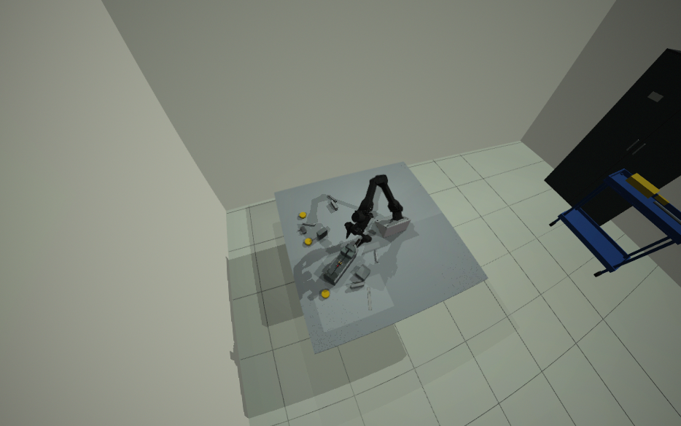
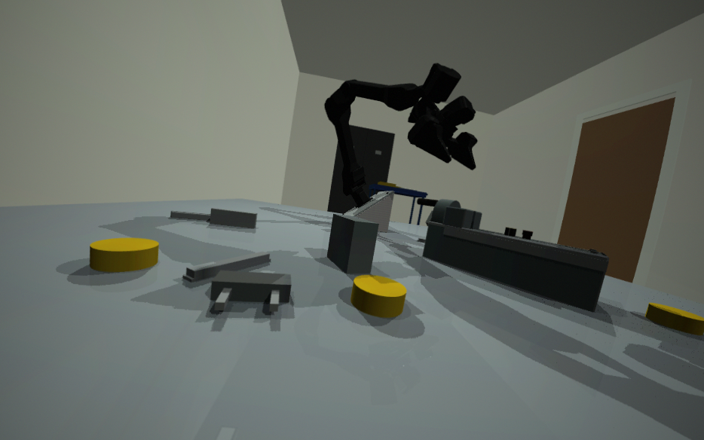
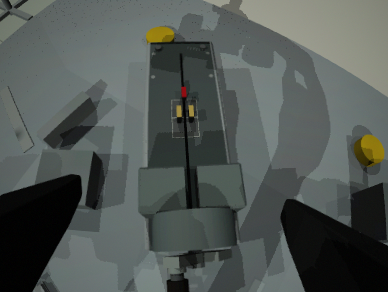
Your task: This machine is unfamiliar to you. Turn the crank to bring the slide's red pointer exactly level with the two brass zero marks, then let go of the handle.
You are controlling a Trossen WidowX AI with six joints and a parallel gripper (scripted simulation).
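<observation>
The machine (image 1: 333, 274) (image 2: 518, 275) (image 3: 162, 150) is a long dark grey box with a slotted top. Its red pointer (image 3: 184, 92) sits in the slot, off the two brass marks, toward the end away from the crank housing (image 3: 193, 230). One brass mark (image 3: 179, 111) is left of the slot and the other brass mark (image 3: 191, 110) is right of it. The crank's dark handle (image 2: 426, 201) (image 3: 177, 285) sticks out beyond the housing, cut off by the wrist view's lower edge. My gripper (image 1: 352, 240) (image 2: 461, 163) (image 3: 184, 199) is open and empty, above the housing end of the machine.
A yellow disc (image 1: 325, 293) (image 3: 160, 35) lies beyond the machine's far end. Another yellow disc (image 1: 308, 241) (image 2: 378, 295) (image 3: 369, 150) lies beside an upright grey block (image 1: 321, 233) (image 2: 353, 243). A wide grey block (image 1: 361, 272) (image 3: 67, 170) lies on the machine's other side.
</observation>
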